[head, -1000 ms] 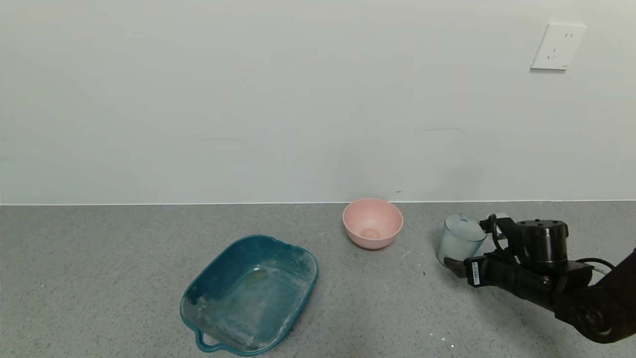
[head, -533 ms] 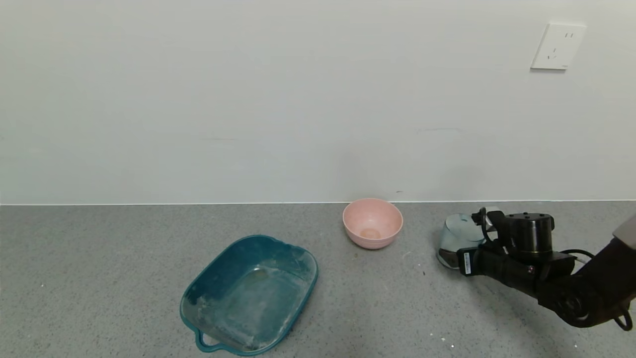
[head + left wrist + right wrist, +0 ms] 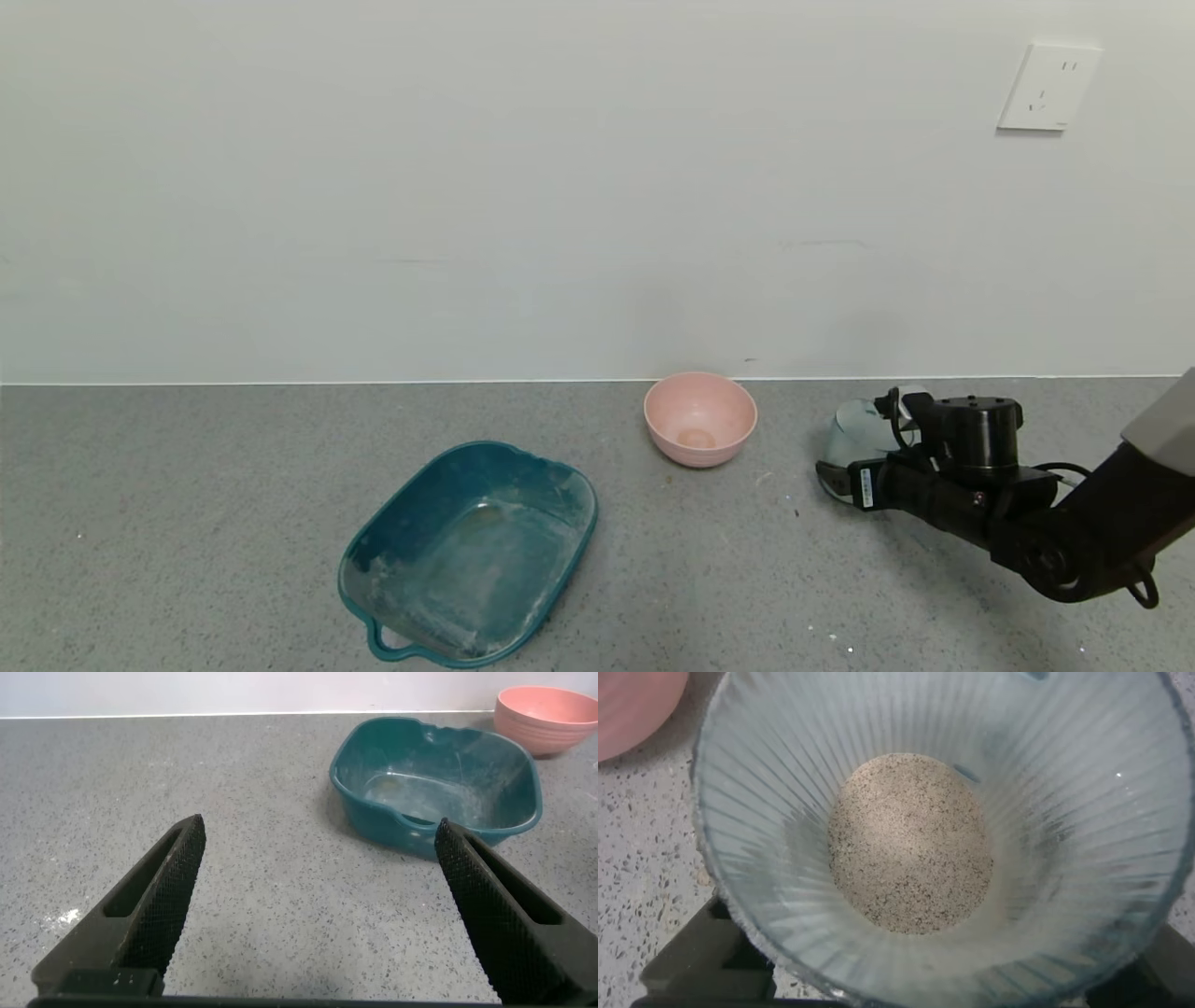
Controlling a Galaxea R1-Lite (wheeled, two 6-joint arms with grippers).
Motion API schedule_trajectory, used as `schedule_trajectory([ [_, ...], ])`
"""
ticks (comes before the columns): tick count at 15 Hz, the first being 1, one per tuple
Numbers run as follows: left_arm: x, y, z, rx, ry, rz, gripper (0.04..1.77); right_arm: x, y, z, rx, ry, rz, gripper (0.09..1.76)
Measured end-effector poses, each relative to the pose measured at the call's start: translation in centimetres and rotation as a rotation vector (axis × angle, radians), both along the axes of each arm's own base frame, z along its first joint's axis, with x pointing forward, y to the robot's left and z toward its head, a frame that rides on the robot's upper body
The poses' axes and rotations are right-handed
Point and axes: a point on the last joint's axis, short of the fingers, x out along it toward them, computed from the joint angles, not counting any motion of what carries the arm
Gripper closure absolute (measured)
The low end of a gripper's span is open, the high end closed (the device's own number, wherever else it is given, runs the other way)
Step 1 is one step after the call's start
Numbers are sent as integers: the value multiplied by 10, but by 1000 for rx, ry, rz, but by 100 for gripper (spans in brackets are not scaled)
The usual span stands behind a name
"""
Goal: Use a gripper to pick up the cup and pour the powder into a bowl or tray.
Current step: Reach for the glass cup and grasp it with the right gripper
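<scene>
The ribbed, translucent pale blue cup (image 3: 854,434) stands on the grey counter, right of the pink bowl (image 3: 700,420). My right gripper (image 3: 864,439) is open, with its jaws on either side of the cup low down. In the right wrist view the cup (image 3: 785,784) fills the picture. Pale tan powder (image 3: 910,840) lies in its bottom, and a dark finger (image 3: 691,961) shows at each lower corner. A tan patch lies in the pink bowl. My left gripper (image 3: 318,849) is open and empty, well above the bare counter, and does not show in the head view.
A large teal tray (image 3: 392,523) with a handle and white residue lies left of the bowl; the left wrist view shows it (image 3: 434,812) with the bowl (image 3: 551,714) behind. The white wall runs right behind the counter.
My right gripper has moved left and away, from beside the cup to round it. The cup, the bowl and the tray have stayed in place.
</scene>
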Motion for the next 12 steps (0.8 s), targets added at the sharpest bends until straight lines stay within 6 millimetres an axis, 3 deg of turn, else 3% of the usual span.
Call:
schedule_trajectory([
  [12,0,0,0,0,0,0,5,8,7,-6,13,-100,10,14],
])
